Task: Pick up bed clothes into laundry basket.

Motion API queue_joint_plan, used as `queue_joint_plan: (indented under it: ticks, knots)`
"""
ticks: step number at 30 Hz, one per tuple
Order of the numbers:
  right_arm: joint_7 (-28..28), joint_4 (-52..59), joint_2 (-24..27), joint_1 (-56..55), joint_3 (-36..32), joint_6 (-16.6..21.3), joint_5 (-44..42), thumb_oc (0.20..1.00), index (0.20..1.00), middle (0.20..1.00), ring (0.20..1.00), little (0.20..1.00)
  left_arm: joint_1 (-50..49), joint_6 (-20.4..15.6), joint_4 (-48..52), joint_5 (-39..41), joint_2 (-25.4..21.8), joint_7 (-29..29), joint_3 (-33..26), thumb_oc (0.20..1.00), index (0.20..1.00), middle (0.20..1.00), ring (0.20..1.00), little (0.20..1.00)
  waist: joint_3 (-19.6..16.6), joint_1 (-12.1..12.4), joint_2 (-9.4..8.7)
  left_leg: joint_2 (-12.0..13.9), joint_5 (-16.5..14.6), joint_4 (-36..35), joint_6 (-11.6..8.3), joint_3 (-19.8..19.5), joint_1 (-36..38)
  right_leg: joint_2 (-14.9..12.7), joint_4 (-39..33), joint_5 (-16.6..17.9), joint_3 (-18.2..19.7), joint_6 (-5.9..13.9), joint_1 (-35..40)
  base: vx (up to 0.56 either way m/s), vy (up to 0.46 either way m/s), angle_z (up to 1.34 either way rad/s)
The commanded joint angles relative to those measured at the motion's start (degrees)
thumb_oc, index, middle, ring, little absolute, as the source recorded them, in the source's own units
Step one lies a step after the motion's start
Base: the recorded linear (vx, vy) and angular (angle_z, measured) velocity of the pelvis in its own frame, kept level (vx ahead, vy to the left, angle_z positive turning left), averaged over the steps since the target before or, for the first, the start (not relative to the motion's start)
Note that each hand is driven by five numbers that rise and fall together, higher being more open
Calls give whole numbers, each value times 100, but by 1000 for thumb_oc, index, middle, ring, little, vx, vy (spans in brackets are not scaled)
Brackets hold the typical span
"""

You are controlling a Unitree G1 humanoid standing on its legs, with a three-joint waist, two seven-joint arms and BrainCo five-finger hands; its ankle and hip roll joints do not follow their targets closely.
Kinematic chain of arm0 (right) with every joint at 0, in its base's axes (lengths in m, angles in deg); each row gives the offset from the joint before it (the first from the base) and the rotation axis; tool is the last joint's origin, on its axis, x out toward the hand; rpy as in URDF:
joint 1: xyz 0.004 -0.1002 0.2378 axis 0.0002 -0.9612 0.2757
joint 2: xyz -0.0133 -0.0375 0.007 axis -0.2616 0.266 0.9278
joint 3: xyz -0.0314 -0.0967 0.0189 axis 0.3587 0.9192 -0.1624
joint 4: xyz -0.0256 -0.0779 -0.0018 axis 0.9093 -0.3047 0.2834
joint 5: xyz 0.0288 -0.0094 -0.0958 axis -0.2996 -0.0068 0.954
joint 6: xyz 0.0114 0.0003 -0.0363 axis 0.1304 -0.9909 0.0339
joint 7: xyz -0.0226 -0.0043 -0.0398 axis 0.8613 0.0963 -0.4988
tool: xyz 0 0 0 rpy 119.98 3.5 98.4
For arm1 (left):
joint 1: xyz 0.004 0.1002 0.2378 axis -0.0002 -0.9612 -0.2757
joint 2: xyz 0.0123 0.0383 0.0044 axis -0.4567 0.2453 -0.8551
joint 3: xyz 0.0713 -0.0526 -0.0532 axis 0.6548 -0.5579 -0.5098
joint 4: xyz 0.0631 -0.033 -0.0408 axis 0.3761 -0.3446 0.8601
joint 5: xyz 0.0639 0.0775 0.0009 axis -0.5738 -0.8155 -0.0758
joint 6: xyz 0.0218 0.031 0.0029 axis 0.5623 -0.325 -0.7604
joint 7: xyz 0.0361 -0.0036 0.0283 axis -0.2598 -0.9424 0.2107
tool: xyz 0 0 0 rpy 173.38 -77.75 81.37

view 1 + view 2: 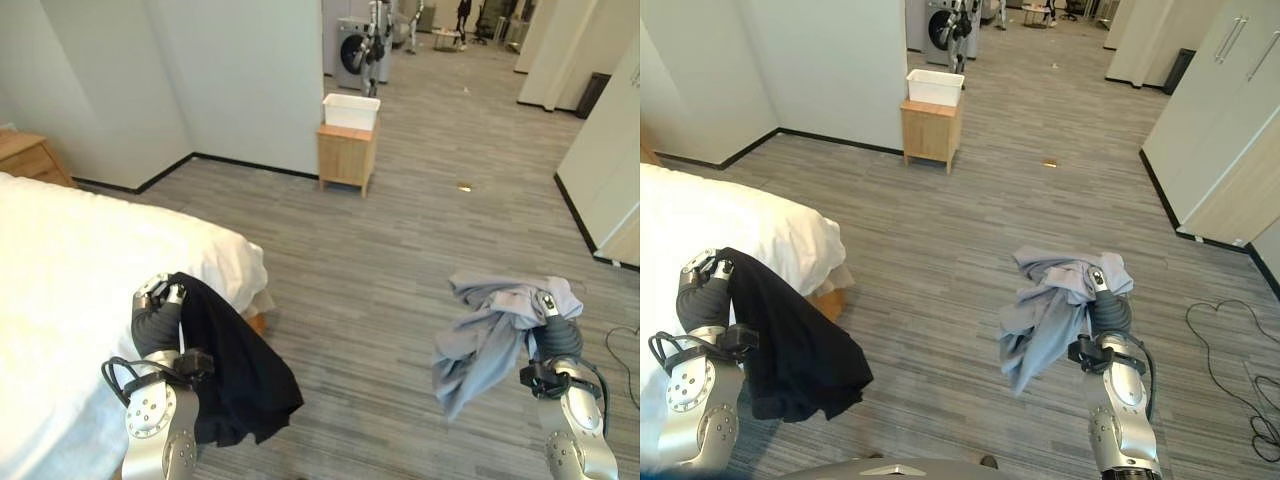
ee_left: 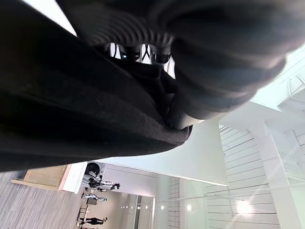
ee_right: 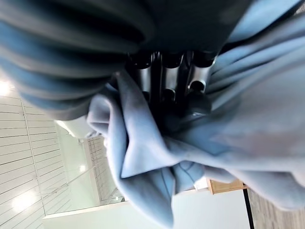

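A black garment (image 1: 235, 365) hangs from my left hand (image 1: 157, 296), whose fingers are curled round its top edge, just off the corner of the white bed (image 1: 70, 270). In the left wrist view the black cloth (image 2: 71, 109) drapes over the fingers. A light grey-blue garment (image 1: 490, 335) hangs bunched from my right hand (image 1: 547, 303), held up over the wood floor at the right. The right wrist view has the fingers (image 3: 164, 71) closed into the grey-blue cloth (image 3: 152, 157). A white plastic basket (image 1: 351, 110) sits on a small wooden cabinet (image 1: 346, 156) by the wall far ahead.
The bed fills the left side, with a wooden nightstand (image 1: 30, 157) behind it. White wardrobe doors (image 1: 1230, 130) line the right. A washing machine (image 1: 352, 50) stands beyond the wall corner. A small scrap (image 1: 464, 186) lies on the floor.
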Motion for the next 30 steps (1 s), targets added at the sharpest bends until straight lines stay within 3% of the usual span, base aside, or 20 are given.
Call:
queue_joint_plan:
  ticks: [1, 5, 6, 7, 9, 10, 11, 12, 14, 16, 19, 20, 22, 24, 25, 26, 27, 28, 29, 30]
  knots:
    - [-31, 452, 276, 596, -231, 371, -230, 200, 200, 200, 200, 200, 559, -302, 70, 247, -227, -43, 117, 200, 200, 200, 200, 200, 129, -108, 270, -556, -5, -83, 444, 22, -291, 534, 465, -915, -549, -291, 138, 25, -70, 4]
    - [17, 370, 334, 681, -71, 342, -318, 200, 200, 200, 200, 200, 747, -287, -6, 283, -316, -86, 188, 200, 200, 200, 200, 200, 270, -113, 153, -338, -154, 361, 345, 95, -423, 687, 594, -986, -381, -409, 26, 61, -179, 0]
    - [43, 386, 414, 662, -69, 373, -351, 200, 200, 200, 200, 200, 867, -250, -86, 298, -349, -56, 273, 200, 200, 200, 200, 200, 430, -93, 29, -299, -193, 1230, 246, 198, -701, 788, 568, -1091, -288, -498, 164, 103, -267, -16]
    - [46, 381, 413, 668, -77, 376, -354, 200, 200, 200, 200, 200, 883, -254, -95, 299, -353, -55, 279, 200, 200, 200, 200, 200, 442, -91, 34, -298, -238, 1332, 242, 189, -754, 795, 564, -1088, -294, -502, 164, 76, -252, -25]
    - [13, 375, 504, 586, -254, 455, -348, 200, 200, 200, 200, 200, 1025, -245, -204, 278, -328, -15, 393, 200, 200, 200, 200, 200, 671, -77, -48, -378, 85, 2916, 255, 222, -1506, 779, 530, -1097, -284, -627, 350, 119, -141, -17]
    - [-134, 335, 575, 597, -344, 492, -343, 200, 200, 200, 200, 200, 1149, -242, -256, 317, -325, -34, 516, 200, 200, 200, 200, 200, 747, -23, 0, -636, 125, 2868, 318, 141, -2039, 756, 460, -1229, -245, -636, 508, 375, -66, -5]
    - [-139, 372, 553, 554, -452, 503, -358, 200, 200, 200, 200, 200, 1124, -224, -293, 272, -344, -24, 466, 200, 200, 200, 200, 200, 680, -12, 17, -582, 93, 2273, 323, 348, -2212, 743, 347, -1306, -208, -591, 654, 614, 26, -11]
    - [-110, 363, 554, 519, -464, 537, -319, 200, 200, 200, 200, 200, 1028, -244, -249, 191, -382, 22, 436, 200, 200, 200, 200, 200, 609, 103, 81, -518, 298, 1560, 310, 486, -2397, 726, 297, -1440, -153, -547, 834, 464, 41, -32]
    - [-110, 358, 559, 510, -459, 545, -316, 200, 200, 200, 200, 200, 1014, -243, -243, 184, -374, 19, 439, 200, 200, 200, 200, 200, 575, 107, 50, -540, 381, 1404, 307, 505, -2342, 693, 307, -1453, -146, -547, 807, 298, 32, -80]
    - [-110, 286, 664, 579, -287, 466, -108, 200, 200, 200, 200, 200, 901, -278, -325, 121, -336, -30, 388, 200, 200, 200, 200, 200, 508, 297, 137, -556, 728, 426, 183, 511, -2661, 612, 297, -1712, 28, -505, 1192, 569, 87, -23]
    - [21, 330, 529, 798, -82, 376, -120, 200, 200, 200, 200, 200, 693, -269, -339, 146, -340, -37, 226, 200, 200, 200, 200, 200, 246, 409, 106, -530, 959, 446, 257, 719, -2340, 402, 569, -1785, 115, -370, 1460, 587, 151, 18]
    - [58, 359, 475, 848, -39, 377, -129, 200, 200, 200, 200, 200, 635, -274, -320, 102, -330, -24, 197, 200, 200, 200, 200, 200, 174, 448, 53, -602, 935, 503, 343, 762, -2250, 276, 890, -1541, 86, -263, 1417, 595, 202, -29]
    - [88, 380, 335, 965, 156, 362, -74, 200, 200, 200, 200, 200, 578, -203, -302, 12, -388, -16, 190, 200, 200, 200, 200, 200, 89, 548, -109, -847, 588, 686, 658, 855, -1994, -196, 2476, -360, 67, 65, 1062, 575, 238, -9]
    - [153, 399, 260, 1068, 303, 287, -32, 200, 200, 200, 200, 200, 511, -174, -249, 79, -369, -15, 151, 200, 200, 200, 200, 200, 208, 586, 80, -913, 263, 712, 951, 913, -1384, -578, 4100, 714, -257, 91, 325, 499, 360, -40]
    - [168, 372, 254, 1123, 350, 276, 15, 200, 200, 200, 200, 200, 479, -164, -224, 72, -359, 3, 108, 200, 200, 200, 200, 200, 302, 498, 233, -893, 209, 626, 1053, 884, -1100, -754, 4759, 834, -465, 95, 2, 500, 383, -42]
    - [124, 333, 247, 1177, 444, 294, 87, 200, 200, 200, 200, 200, 442, -135, -201, -22, -378, 21, 114, 200, 200, 200, 200, 200, 341, 477, 320, -846, 98, 577, 1122, 919, -912, -913, 4948, 799, -751, 85, -224, 484, 265, -14]
    - [119, 328, 243, 1170, 458, 207, 98, 200, 200, 200, 200, 200, 423, -122, -188, -42, -421, 37, 93, 200, 200, 200, 200, 200, 404, 299, 364, -832, 42, 464, 1156, 779, -669, -865, 5234, 403, -717, 21, -597, 540, 115, -12]
    - [189, 327, 229, 1129, 475, 204, 12, 200, 200, 200, 200, 200, 455, -124, -211, -42, -444, 24, 122, 200, 200, 200, 200, 200, 455, 157, 374, -810, -38, 382, 1156, 672, -449, -568, 5141, -3, -647, -17, -980, 737, -67, -9]
    - [281, 310, 216, 1084, 381, 199, -157, 200, 200, 200, 200, 200, 491, -152, -140, 23, -478, 123, 151, 200, 200, 200, 200, 200, 510, -61, 392, -733, -184, 262, 1091, 418, -78, -98, 4423, -414, -574, -125, -1587, 783, -181, -9]
    - [281, 287, 223, 1037, 312, 225, -226, 200, 200, 200, 200, 200, 480, -158, -111, 40, -503, 188, 153, 200, 200, 200, 200, 200, 548, -136, 347, -724, -323, 149, 1001, 322, 122, -40, 3728, -490, -620, -114, -1655, 599, -171, 28]
